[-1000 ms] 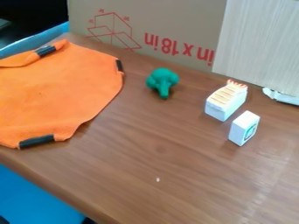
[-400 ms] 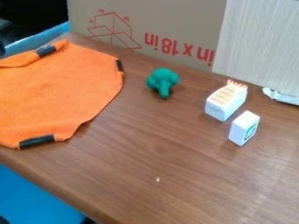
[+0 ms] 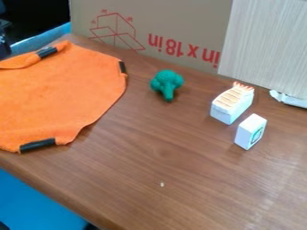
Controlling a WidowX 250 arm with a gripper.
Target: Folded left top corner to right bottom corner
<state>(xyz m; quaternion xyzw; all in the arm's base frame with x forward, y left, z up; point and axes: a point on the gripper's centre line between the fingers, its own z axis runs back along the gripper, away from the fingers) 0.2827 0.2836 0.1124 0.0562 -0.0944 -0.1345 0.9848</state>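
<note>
At the upper left edge, a black part of my gripper shows beside the blue rim, a little above and left of the cloth. The orange cloth lies mostly flat on the left of the table and runs out past the left edge of the view. Dark bands mark its upper left, upper right and lower edges. Near the upper left band, a strip of the cloth is turned over or creased.
A green toy broccoli sits right of the cloth. Farther right stand a white block with an orange striped top and a smaller white block. A cardboard panel lines the back of the wooden table.
The black part of the arm has come into view at the upper left edge and moved slightly farther in. The cloth and the toys have stayed where they were.
</note>
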